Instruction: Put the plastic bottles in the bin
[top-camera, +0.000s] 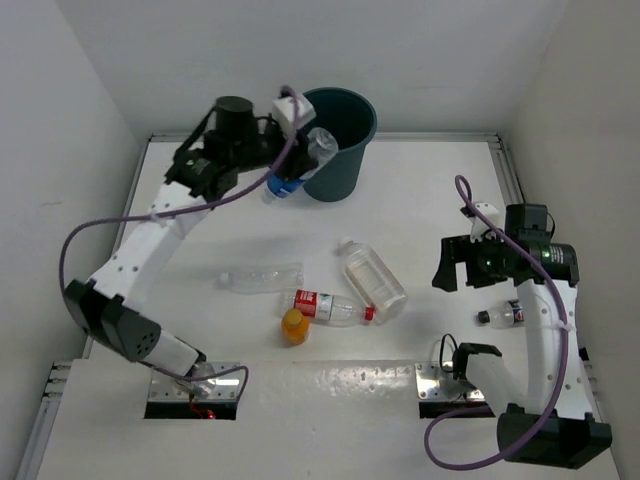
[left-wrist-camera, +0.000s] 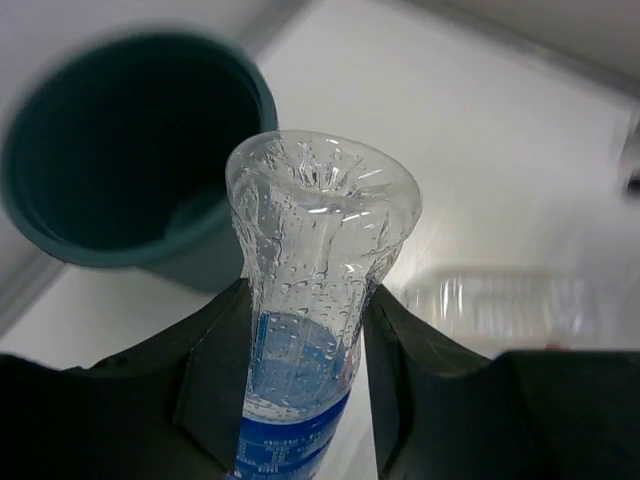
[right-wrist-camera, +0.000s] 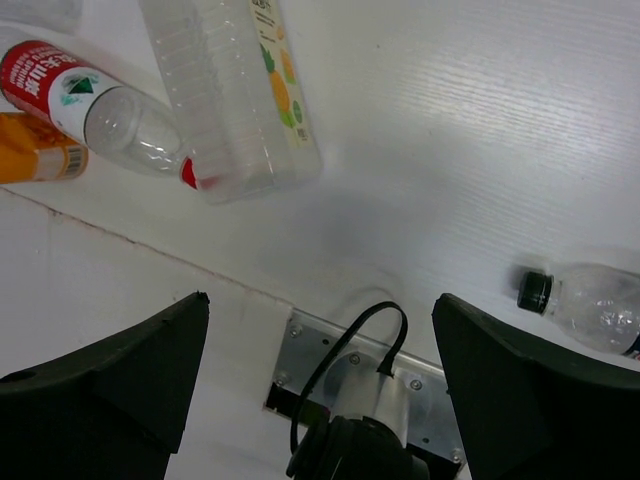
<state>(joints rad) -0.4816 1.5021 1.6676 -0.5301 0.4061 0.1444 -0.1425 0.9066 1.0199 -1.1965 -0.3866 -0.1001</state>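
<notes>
Left gripper (left-wrist-camera: 307, 300) is clamped on the blue-labelled bottle (left-wrist-camera: 320, 230), which is held off the table with its base just beside the bin (top-camera: 345, 165) rim. Its cap end is cut off in the left wrist view. Whether it is over the opening cannot be told. The bin is blurred and cropped in that view.

On the table a clear bottle (top-camera: 262, 277) is lying, its label unreadable. The orange bottle (top-camera: 293, 325) is just beside the red-labelled bottle (top-camera: 330, 307), and is cropped in the right wrist view. The squarish bottle (top-camera: 372, 280) is seen by the red cap, with its top cut off in the wrist view. The black-capped bottle (top-camera: 505, 316) is partly hidden by the right arm. The right gripper (right-wrist-camera: 320, 300) fingers are spread wide apart, with nothing between them.
</notes>
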